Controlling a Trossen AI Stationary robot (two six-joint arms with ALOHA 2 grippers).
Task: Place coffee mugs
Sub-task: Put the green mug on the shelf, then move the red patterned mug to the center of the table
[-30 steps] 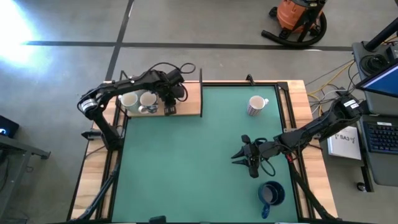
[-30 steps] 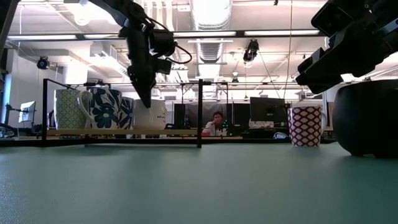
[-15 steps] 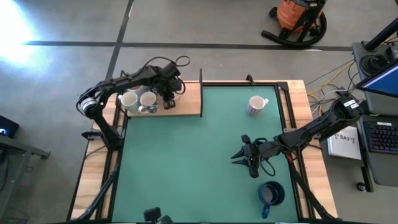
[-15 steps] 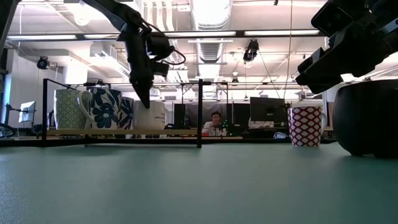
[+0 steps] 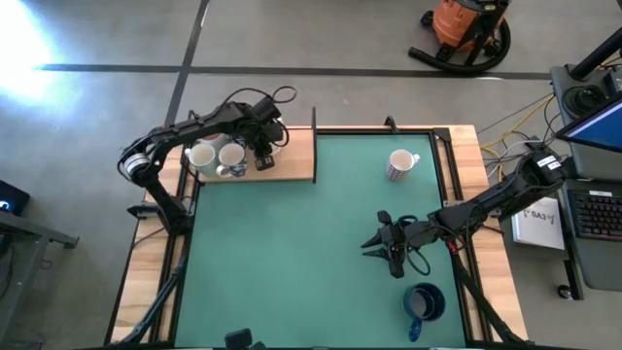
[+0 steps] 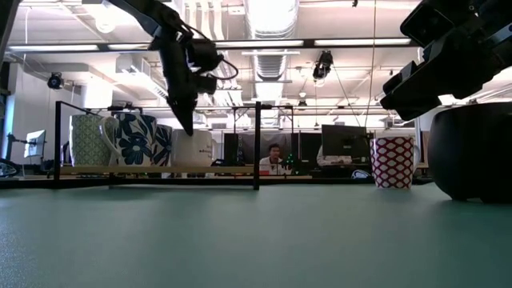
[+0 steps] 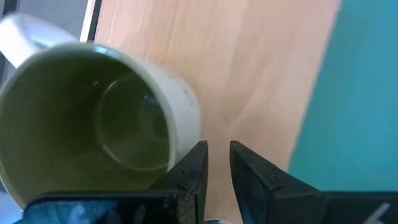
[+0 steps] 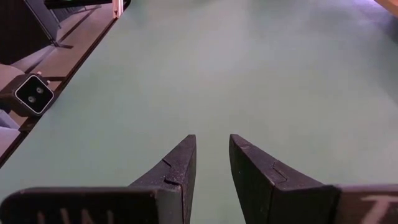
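Several mugs (image 5: 216, 157) sit on the wooden shelf (image 5: 292, 156) at ten o'clock. The left claw (image 5: 264, 156) hangs beside them, its fingers slightly spread and empty. The right claw (image 5: 377, 243), also spread and empty, waits mid-table. A careless swing could knock a placed mug over.

Grey concrete floor (image 5: 321, 39) all around, crossed by a dark seam (image 5: 292, 69) and washed by bright glare (image 5: 24, 34) at one corner. Orange shop vacuum (image 5: 466, 24) with black hose parked on it. Desk with keyboard (image 5: 595, 212) and blue-lit monitor (image 5: 598, 122) at the edge. Beyond, at table height: open office, ceiling ducting (image 6: 272, 18), strip lights (image 6: 364, 42), dark monitors (image 6: 342, 141), a seated person (image 6: 274, 158).
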